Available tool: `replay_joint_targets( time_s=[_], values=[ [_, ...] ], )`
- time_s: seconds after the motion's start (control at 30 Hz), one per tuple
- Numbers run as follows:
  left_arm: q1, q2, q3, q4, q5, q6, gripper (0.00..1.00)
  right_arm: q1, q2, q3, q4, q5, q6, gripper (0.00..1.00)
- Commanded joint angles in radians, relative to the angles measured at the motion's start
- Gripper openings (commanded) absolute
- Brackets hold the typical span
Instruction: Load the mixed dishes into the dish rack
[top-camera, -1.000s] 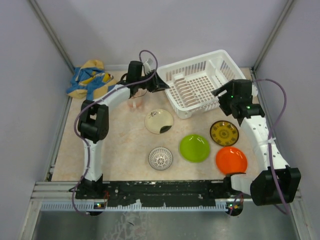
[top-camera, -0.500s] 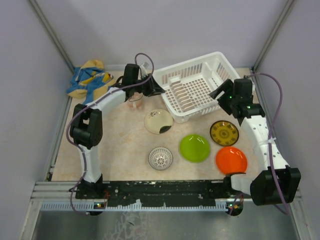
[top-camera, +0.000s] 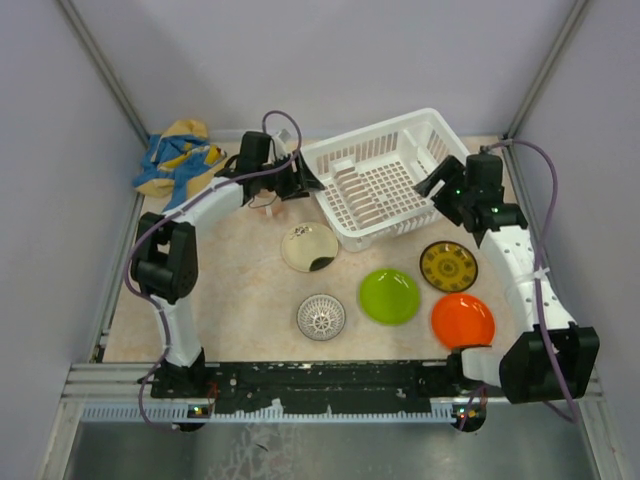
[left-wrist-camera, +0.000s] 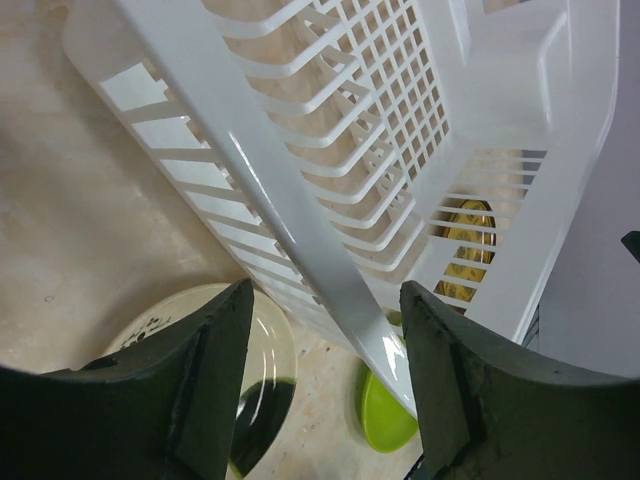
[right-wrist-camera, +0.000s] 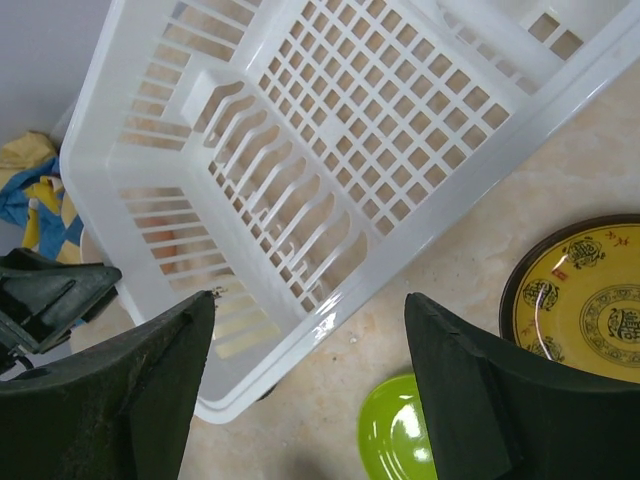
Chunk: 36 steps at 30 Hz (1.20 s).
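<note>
Barely begun: empty dish rack (top-camera: 385, 185), lime-green plate (top-camera: 389, 296) and other dishes outside it, left gripper (left-wrist-camera: 322, 290) and right gripper (right-wrist-camera: 308, 298) spread wide, holding nothing.

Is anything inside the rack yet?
No dishes: the rack shows only bare lattice and ribs. The right pincer covers a bit of its right edge.

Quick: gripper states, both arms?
Left gripper: open, astride the dish rack rim, not clamped.
Right gripper: open, over the dish rack's edge, holding nothing.
</note>
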Motion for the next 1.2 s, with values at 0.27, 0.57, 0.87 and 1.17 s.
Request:
replay_joint_targets(
  time_s=[0.27, 0.57, 0.87, 1.17],
  values=[
    [0.158, -0.111, 0.111, -0.246, -0.144, 0.117, 0.63, -0.003, 0.065, 0.172, 0.011, -0.019, -0.155, 0.77],
    [0.212, 0.038, 0.301, -0.514, -0.235, 0.305, 0.56, -0.002, 0.095, 0.216, 0.019, -0.092, -0.195, 0.77],
    [0.216, 0.131, 0.366, -0.601, -0.341, 0.353, 0.55, -0.002, 0.085, 0.216, 0.034, -0.096, -0.198, 0.78],
    [0.216, 0.198, 0.364, -0.585, -0.344, 0.345, 0.49, -0.002, 0.075, 0.209, 0.045, -0.1, -0.193, 0.78]
  ],
)
